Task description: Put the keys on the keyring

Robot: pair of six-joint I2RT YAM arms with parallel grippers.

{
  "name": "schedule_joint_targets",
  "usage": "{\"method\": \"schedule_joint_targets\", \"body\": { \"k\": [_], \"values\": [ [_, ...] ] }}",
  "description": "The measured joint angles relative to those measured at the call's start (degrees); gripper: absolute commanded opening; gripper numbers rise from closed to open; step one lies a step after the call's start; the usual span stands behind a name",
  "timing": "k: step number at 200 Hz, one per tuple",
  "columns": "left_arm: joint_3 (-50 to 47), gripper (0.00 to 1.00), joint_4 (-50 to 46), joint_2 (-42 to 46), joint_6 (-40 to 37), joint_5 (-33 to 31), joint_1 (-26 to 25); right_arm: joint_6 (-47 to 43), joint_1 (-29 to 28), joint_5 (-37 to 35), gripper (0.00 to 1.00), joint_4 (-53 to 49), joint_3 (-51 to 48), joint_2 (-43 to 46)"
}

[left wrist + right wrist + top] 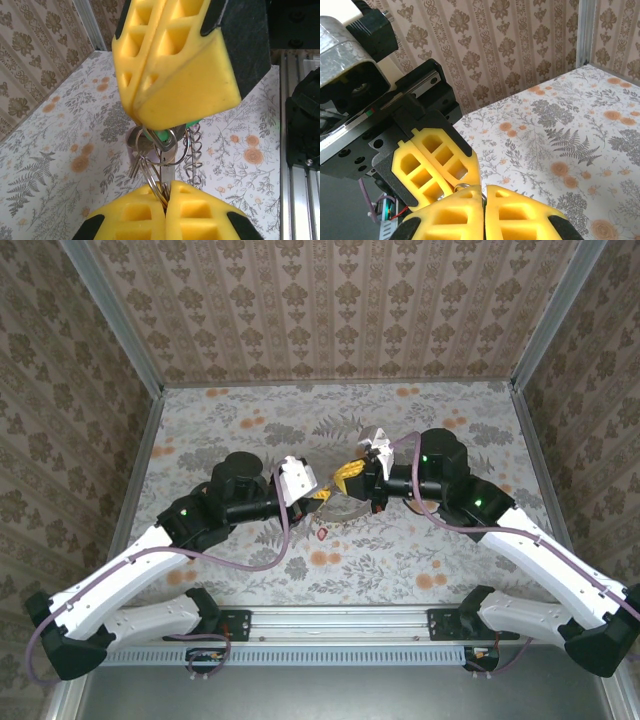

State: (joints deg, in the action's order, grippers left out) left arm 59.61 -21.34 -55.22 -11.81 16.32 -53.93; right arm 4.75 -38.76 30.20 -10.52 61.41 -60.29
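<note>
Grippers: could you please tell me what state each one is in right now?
Left gripper: closed, pinching a thin wire ring that carries the keys.
Right gripper: closed on the top of that bunch, by the green tag.

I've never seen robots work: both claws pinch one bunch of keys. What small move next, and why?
Probably a slight twist of the left gripper, working its wire ring further through. Both are shut, tip to tip: the right gripper seems to pinch the green-tagged key, and ring and key hang linked.
</note>
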Motion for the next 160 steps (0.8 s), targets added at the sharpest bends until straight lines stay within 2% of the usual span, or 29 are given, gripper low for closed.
{"method": "schedule_joint_targets", "body": {
  "k": [160],
  "values": [
    [-1.2, 0.0, -1.2, 2.5, -0.9, -1.6, 0.0, -0.1, 0.0, -0.7, 0.0, -6.6, 4.2, -3.3]
  ]
}}
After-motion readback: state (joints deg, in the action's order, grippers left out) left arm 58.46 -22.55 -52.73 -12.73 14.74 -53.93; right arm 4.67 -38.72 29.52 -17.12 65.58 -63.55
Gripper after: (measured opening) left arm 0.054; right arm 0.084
